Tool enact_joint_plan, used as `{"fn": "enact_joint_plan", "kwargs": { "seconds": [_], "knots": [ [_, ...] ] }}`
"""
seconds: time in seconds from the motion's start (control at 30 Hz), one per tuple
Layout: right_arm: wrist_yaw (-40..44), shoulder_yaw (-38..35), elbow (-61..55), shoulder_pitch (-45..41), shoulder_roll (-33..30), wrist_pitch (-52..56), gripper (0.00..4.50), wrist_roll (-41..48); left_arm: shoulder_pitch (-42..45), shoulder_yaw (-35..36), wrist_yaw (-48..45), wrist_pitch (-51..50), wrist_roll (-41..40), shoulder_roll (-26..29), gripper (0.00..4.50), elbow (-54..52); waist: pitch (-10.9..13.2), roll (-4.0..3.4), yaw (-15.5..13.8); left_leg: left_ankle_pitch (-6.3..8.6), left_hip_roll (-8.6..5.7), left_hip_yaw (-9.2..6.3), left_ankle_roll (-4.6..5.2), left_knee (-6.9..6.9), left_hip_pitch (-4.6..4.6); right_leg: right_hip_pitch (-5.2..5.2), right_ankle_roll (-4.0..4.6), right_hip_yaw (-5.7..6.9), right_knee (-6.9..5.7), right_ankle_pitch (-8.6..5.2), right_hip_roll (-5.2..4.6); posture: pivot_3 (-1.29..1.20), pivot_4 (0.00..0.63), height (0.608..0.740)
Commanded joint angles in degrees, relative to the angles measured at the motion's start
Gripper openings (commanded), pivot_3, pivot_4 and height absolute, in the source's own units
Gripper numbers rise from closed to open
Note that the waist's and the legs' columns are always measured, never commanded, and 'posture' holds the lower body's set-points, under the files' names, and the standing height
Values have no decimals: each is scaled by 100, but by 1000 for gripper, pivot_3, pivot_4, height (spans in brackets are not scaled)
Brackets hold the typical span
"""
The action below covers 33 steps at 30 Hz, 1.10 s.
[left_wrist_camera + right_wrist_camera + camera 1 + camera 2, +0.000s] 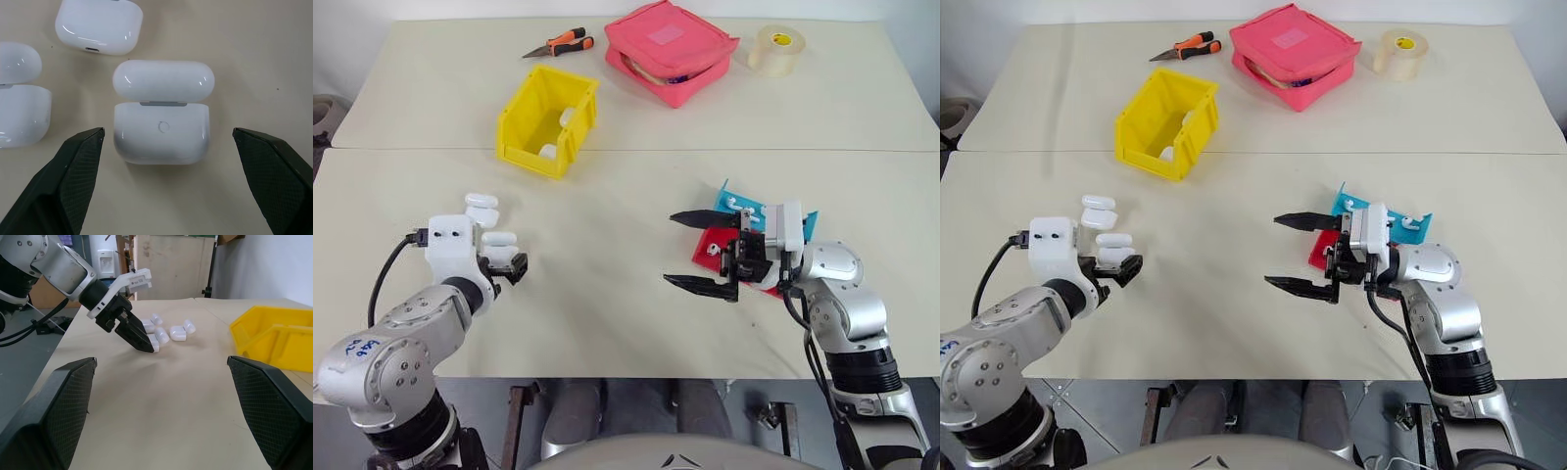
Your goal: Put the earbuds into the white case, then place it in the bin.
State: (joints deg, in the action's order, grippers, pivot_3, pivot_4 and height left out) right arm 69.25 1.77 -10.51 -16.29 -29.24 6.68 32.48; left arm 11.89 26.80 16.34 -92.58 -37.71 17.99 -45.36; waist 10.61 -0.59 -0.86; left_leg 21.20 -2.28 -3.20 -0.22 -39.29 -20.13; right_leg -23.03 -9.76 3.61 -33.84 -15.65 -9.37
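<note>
Left wrist view shows the white case [161,115] lying on the table [607,255] with its lid flipped open, right between the two black fingers of the left gripper [168,161]. Those fingers stand wide apart and touch nothing; the case sits in the gap, with room on both sides. More white cases lie just beside it. The job looks like it is already under way. No earbud is inside this case as far as I can see, and the case is well apart from the yellow bin [548,119], which sits farther back on the table. The bin has some small white things in it, but I cannot tell what they are. The earbuds [734,203] look like the tiny white bits on the red-and-blue tray [759,220], under the right arm. The right gripper [705,253] is also wide open, points sideways toward the middle of the table, and holds nothing. Still to do, I think: pick up the buds, put them in, shut the lid, and carry the case to the bin.
</note>
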Motion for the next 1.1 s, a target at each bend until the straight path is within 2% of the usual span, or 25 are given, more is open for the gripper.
{"fn": "enact_joint_plan", "kwargs": {
  "seconds": [0.03, 0.37, 0.47, 0.57, 0.6, 0.77, 0.83, 0.93, 1.1],
  "knots": [
    [-125, -140, -335, 69, -32, 7, 4500, 105, 177, 8, 204, 8, 69, 25, 4471, 149, 0, 0, -7, -1, 0, 0, -2, 0, 0, 0, 0, 0, 0, 0, 0, 0, 150, 740],
    [-333, -128, -506, 237, -12, -46, 4500, 93, 325, -121, 402, 8, -16, 45, 4471, 473, 0, 2, -24, -1, 0, 3, -2, 0, -3, -7, 0, -3, -1, 0, 0, 0, 150, 740],
    [-344, -123, -487, 245, -5, -85, 4500, 84, 288, -144, 440, 8, -39, 101, 3899, 495, 0, 2, -26, -1, -1, 5, -2, 0, -4, -10, 0, -6, -2, 0, 0, 0, 150, 740],
    [-344, -117, -446, 232, 10, -126, 4500, 74, 221, -158, 468, 8, -96, 148, 2936, 484, 0, 2, -28, -1, 0, 6, -2, 0, -3, -12, 0, -7, -3, 0, 0, 0, 150, 740],
    [-341, -110, -427, 223, 19, -142, 4500, 67, 183, -156, 463, 8, -131, 170, 2804, 479, 0, 2, -27, -1, 0, 6, -2, 0, -3, -12, 0, -7, -3, 0, 0, 0, 150, 740],
    [-317, -68, -339, 176, 67, -204, 4500, 40, 31, -112, 384, 8, -227, 256, 2805, 412, 0, 2, -13, -1, 0, 8, -2, 0, -3, -14, 0, -10, -4, 0, 0, 0, 150, 740],
    [-312, -49, -315, 167, 89, -222, 4500, 22, 133, -15, 73, 19, -245, 200, 2805, 311, 0, 2, -11, -1, 0, 9, -2, 0, -3, -15, 0, -11, -4, 0, 0, 0, 150, 740],
    [-337, -33, -308, 162, 106, -233, 4500, 0, -21, -96, -1026, 1135, -424, 388, 2805, 85, 1, 3, -14, -1, 0, 12, -2, 0, -4, -16, 0, -11, -4, 0, 0, 0, 150, 740],
    [-487, -135, -536, 232, -1, -117, 4500, 33, -1346, -435, -4350, 4997, 223, 1049, 2805, 295, 1, 3, 61, 1, 3, 28, -5, 10, -13, -35, 5, -19, 1, -2, 0, 0, 150, 740]
  ]
}}
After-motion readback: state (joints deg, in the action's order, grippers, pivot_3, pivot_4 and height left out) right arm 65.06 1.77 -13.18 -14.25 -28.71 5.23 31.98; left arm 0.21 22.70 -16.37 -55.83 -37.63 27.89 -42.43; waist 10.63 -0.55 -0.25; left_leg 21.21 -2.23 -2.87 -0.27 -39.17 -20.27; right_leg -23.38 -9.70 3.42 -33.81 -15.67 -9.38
